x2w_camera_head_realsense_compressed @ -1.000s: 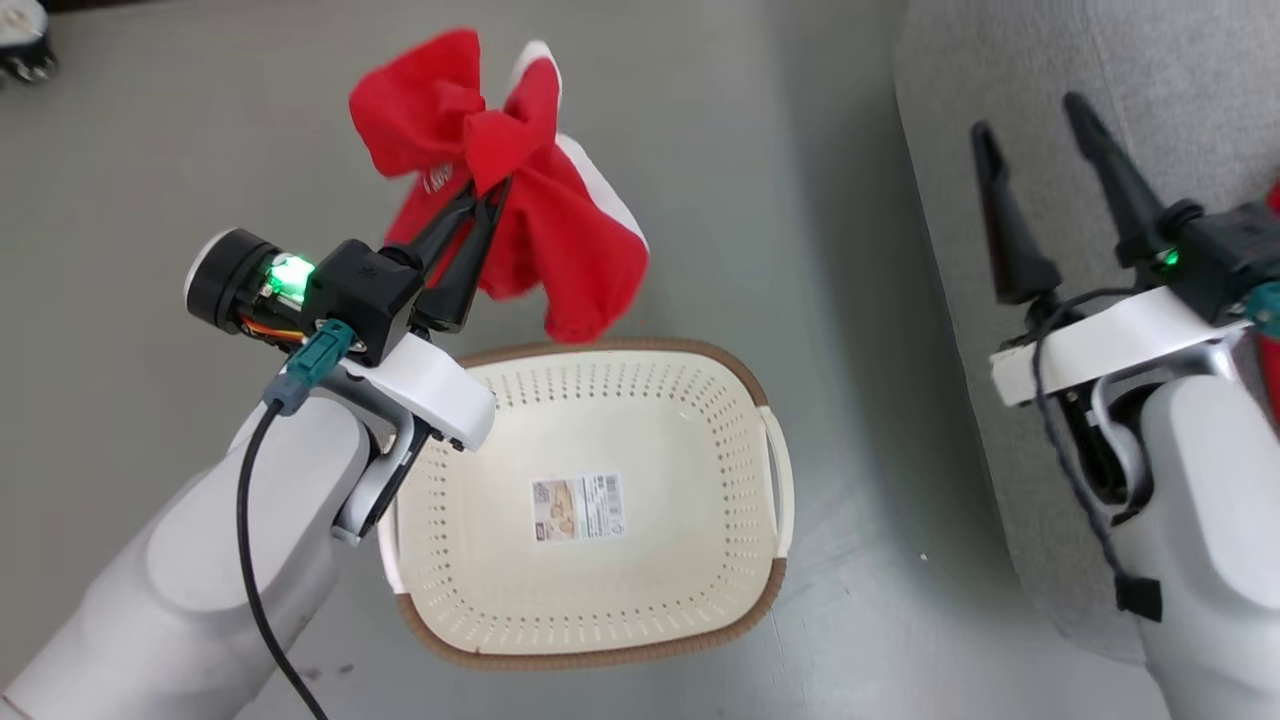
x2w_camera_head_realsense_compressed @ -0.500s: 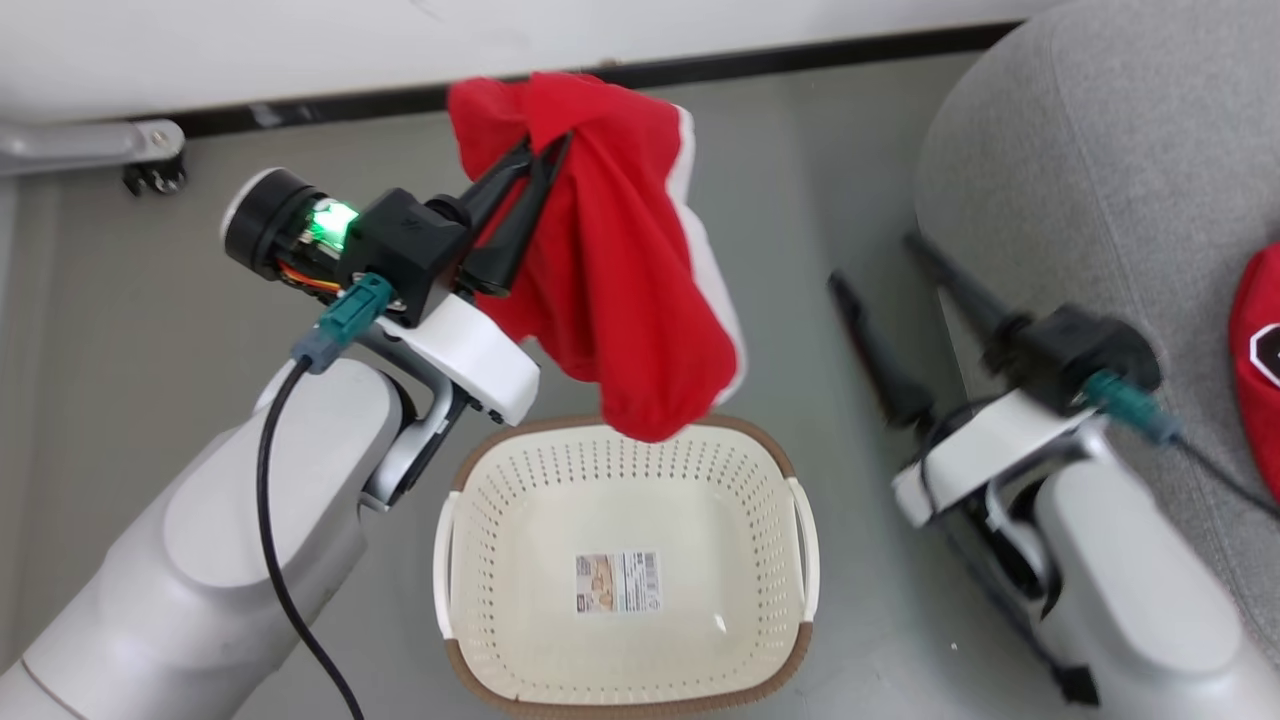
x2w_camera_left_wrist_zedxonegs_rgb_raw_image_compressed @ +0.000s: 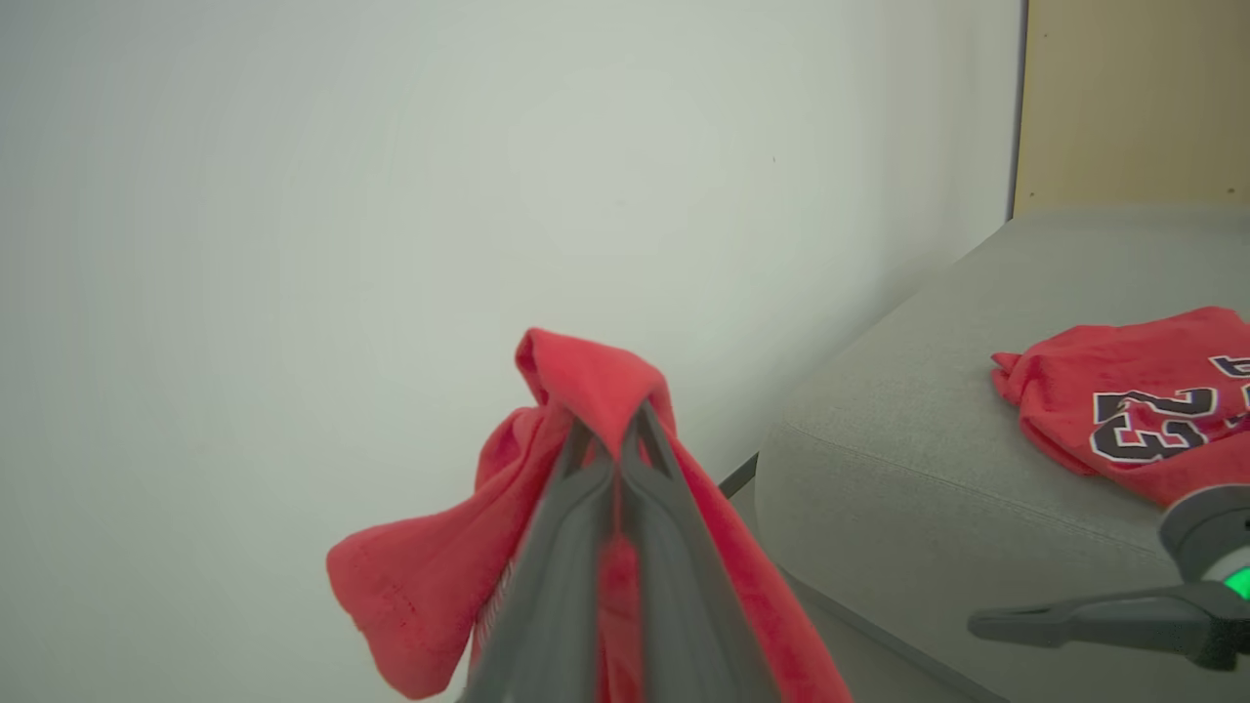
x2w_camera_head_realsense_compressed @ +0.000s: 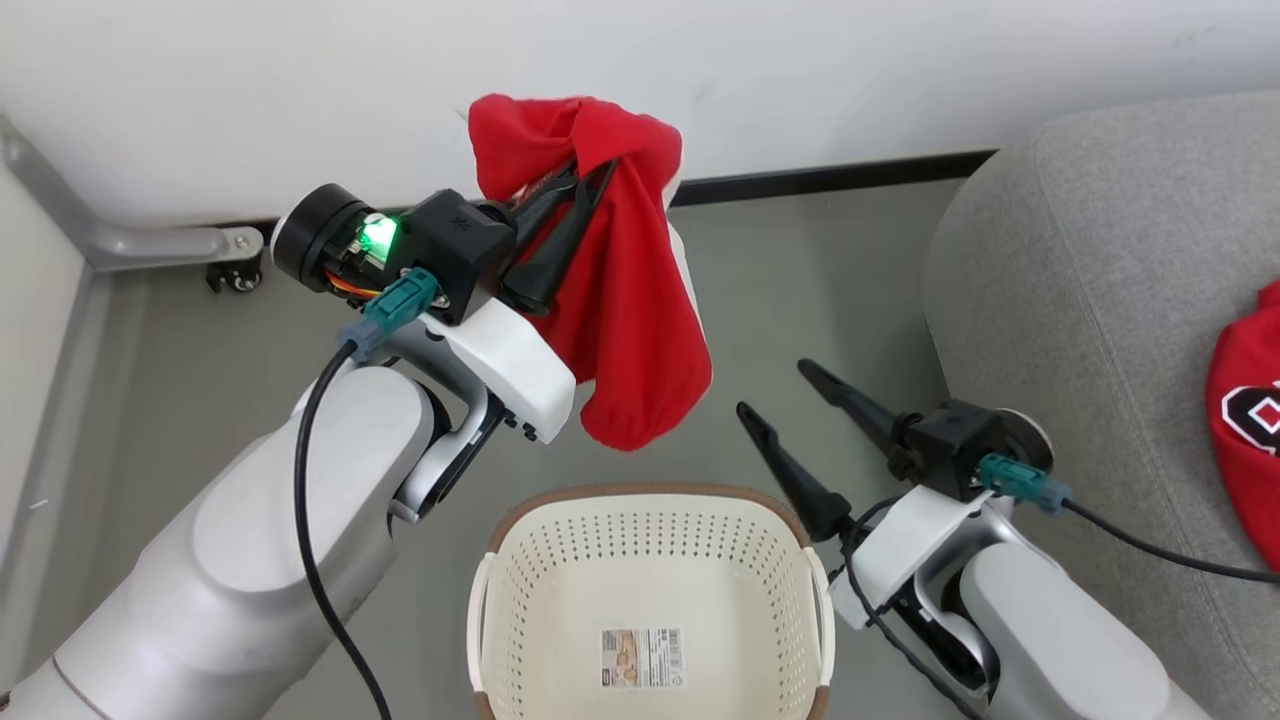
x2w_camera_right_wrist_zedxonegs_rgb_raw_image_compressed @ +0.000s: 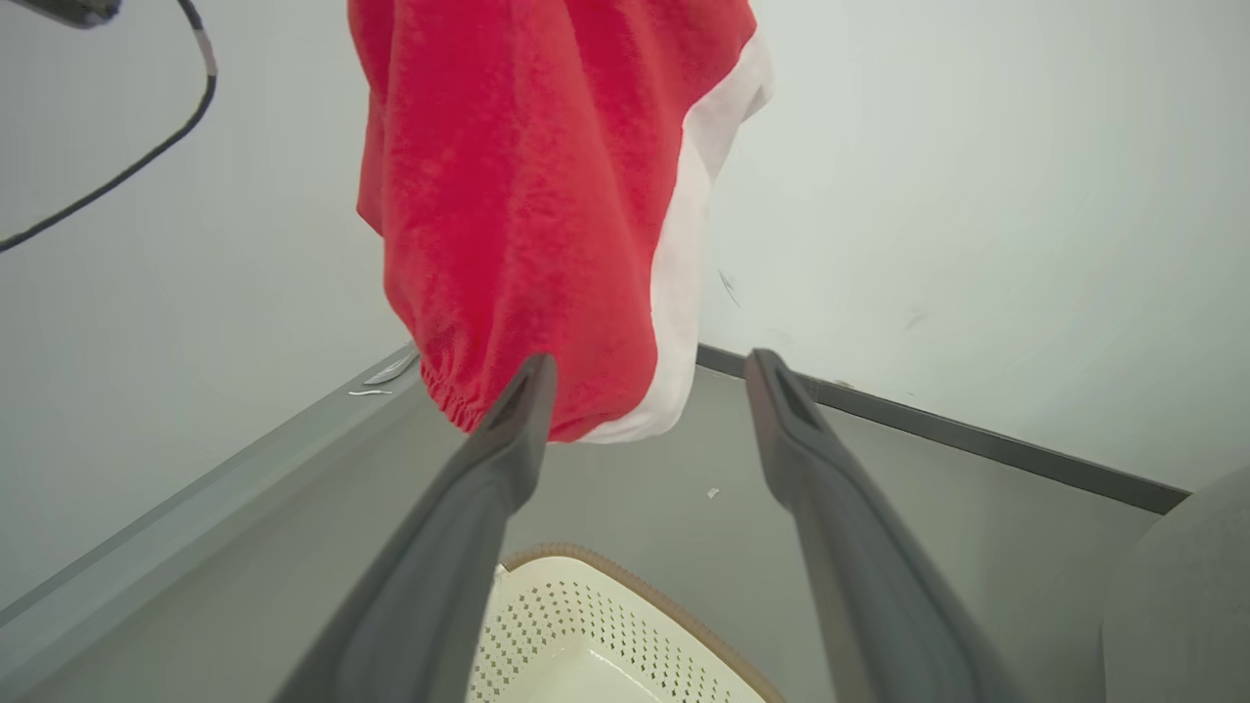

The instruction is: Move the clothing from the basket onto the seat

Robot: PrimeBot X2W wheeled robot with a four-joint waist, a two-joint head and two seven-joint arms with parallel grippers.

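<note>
My left gripper (x2w_camera_head_realsense_compressed: 590, 170) is shut on a red garment (x2w_camera_head_realsense_compressed: 630, 330) with white trim, which hangs in the air above and behind the basket (x2w_camera_head_realsense_compressed: 650, 505). The left wrist view has the fabric (x2w_camera_left_wrist_zedxonegs_rgb_raw_image_compressed: 586, 381) pinched at the fingertips. The cream perforated basket holds nothing but its paper label (x2w_camera_head_realsense_compressed: 642, 656). A second red garment (x2w_camera_head_realsense_compressed: 1245, 420) with black-and-white lettering lies on the grey seat (x2w_camera_head_realsense_compressed: 1090, 270) at the right, also seen as the lettered garment (x2w_camera_left_wrist_zedxonegs_rgb_raw_image_compressed: 1133, 400) on the seat (x2w_camera_left_wrist_zedxonegs_rgb_raw_image_compressed: 928, 430). My right gripper (x2w_camera_head_realsense_compressed: 775, 388) stands open beside the basket's right rim, empty; the hanging garment (x2w_camera_right_wrist_zedxonegs_rgb_raw_image_compressed: 527, 195) is beyond its fingers.
A white wall (x2w_camera_head_realsense_compressed: 300, 70) with a dark baseboard runs behind. A grey metal bracket (x2w_camera_head_realsense_compressed: 150, 240) sits on the floor at the left. The grey floor (x2w_camera_head_realsense_compressed: 820, 270) separates basket and seat.
The head camera has tilted up, so the basket sits lower in the picture. My left gripper has lifted the red garment higher and toward the wall. My right arm has swung in beside the basket.
</note>
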